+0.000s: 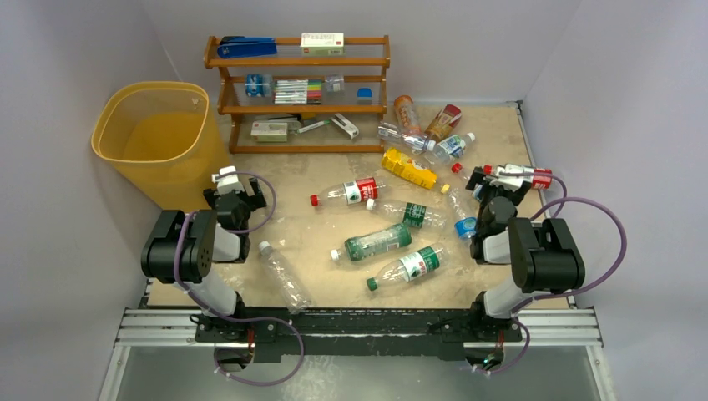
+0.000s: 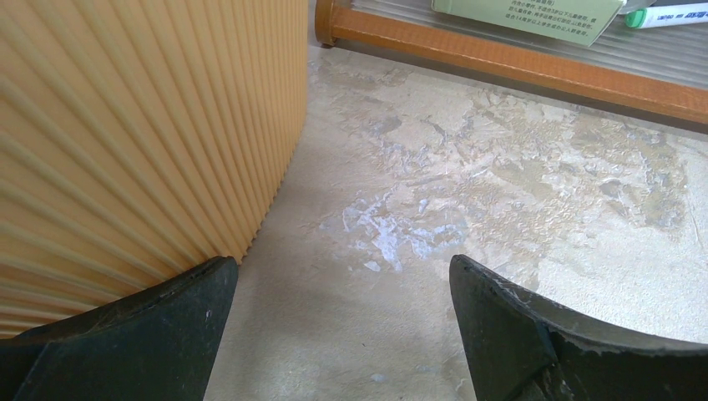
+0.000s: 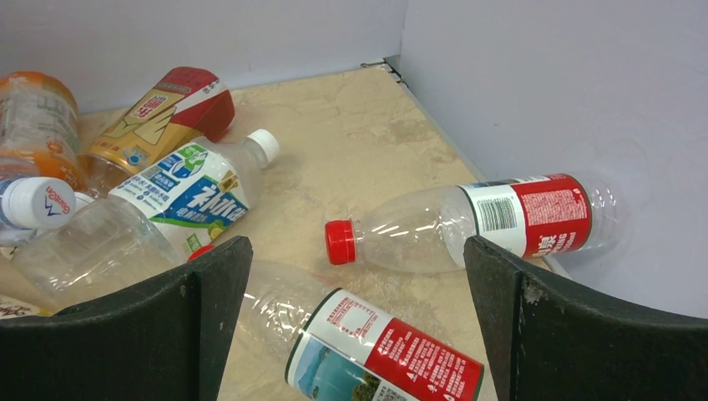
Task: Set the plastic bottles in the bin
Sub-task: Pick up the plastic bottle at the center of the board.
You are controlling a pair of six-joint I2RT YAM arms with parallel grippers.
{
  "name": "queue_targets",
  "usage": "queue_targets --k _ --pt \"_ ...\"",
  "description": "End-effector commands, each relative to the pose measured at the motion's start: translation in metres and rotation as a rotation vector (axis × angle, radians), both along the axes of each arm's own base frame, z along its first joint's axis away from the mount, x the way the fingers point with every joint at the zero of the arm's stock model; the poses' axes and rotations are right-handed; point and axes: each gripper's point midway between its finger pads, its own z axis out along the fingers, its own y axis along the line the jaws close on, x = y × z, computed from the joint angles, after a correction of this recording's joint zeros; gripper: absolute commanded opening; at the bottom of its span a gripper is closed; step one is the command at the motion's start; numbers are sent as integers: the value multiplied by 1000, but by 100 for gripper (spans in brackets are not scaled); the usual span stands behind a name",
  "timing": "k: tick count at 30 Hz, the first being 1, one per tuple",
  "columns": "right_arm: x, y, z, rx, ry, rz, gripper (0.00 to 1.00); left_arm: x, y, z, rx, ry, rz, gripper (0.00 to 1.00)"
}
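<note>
**Both end effectors open and empty; bottles lie on the counter (image 1: 300, 180).**

The left end effector (image 2: 342, 276) has its fingers spread apart and holds nothing. It sits low over the counter, and the ribbed wall of the yellow bin (image 2: 142, 125) is just beside its left finger. The wooden shelf rack (image 1: 300, 92) stands beyond it. One clear bottle (image 1: 284, 276) lies near the left arm. The right end effector (image 3: 357, 251) also has its fingers apart and grips nothing. A bottle with a red and scenic label (image 3: 384, 355) lies directly beneath its gap. A red-capped bottle (image 3: 501, 221) lies just ahead, against the right wall. The remaining bottles (image 1: 380, 242) are scattered across the middle and far right of the counter, well apart from the bin.
</note>
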Motion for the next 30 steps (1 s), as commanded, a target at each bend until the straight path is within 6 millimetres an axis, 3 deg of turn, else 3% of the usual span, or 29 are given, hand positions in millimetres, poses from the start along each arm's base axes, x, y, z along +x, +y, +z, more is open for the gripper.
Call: queue_targets --k 1,7,14,20,25,30 --pt "-7 4 43 -35 -124 21 100 1 5 34 14 -111 21 99" --pt "-18 19 86 -30 -162 105 100 -14 18 54 -98 -79 157 99" --pt "-35 43 135 -30 -175 238 100 -11 0 91 -148 -75 68 99" --pt "-67 56 198 1 -253 299 100 -10 -28 162 -316 -226 -43 99" --pt "-93 57 255 130 -298 299 100 -6 -54 214 -451 -231 -148 99" --pt "-104 85 305 176 -200 438 100 -13 -82 275 -559 -225 -278 99"
